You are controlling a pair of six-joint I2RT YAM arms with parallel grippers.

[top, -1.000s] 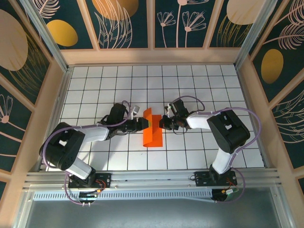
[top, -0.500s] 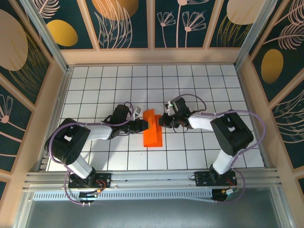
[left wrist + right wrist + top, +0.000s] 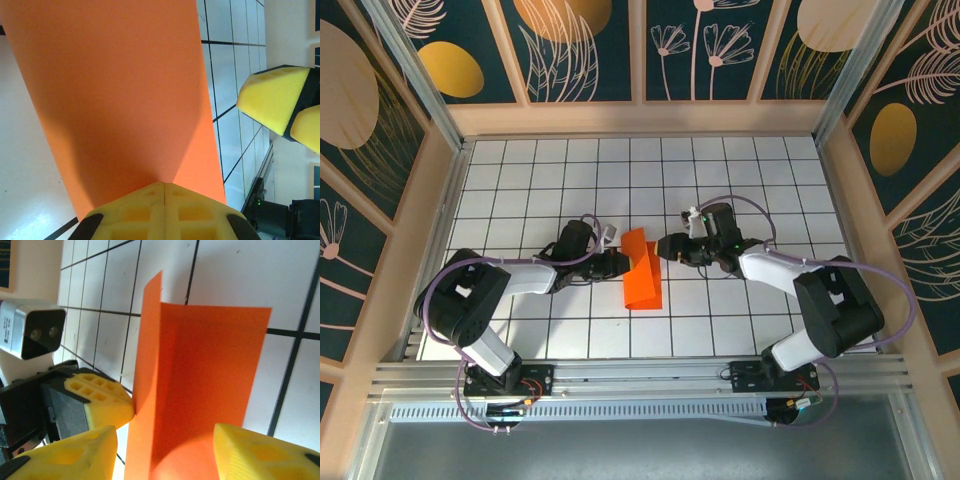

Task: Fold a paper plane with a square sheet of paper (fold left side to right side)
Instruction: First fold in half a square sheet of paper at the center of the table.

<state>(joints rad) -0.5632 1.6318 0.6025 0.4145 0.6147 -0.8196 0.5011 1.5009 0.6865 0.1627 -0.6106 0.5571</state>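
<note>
The square sheet of paper is bright orange and lies folded into a narrow strip at the middle of the grid floor. Its upper part stands up as a flap. My left gripper is shut, its yellow tips pressed against the flap's left face with no paper between them. Seen from the right wrist, that left fingertip touches the flap's edge. My right gripper stands open just right of the paper. Its pads straddle the strip without touching it.
The white grid floor is ringed by low wooden walls. An aluminium rail runs along the near edge by both arm bases. The right arm's elbow reaches out toward the right wall.
The left gripper has closed and sunk slightly against the paper's flap. The right gripper has opened, let go of the paper and risen, its elbow swinging outward.
</note>
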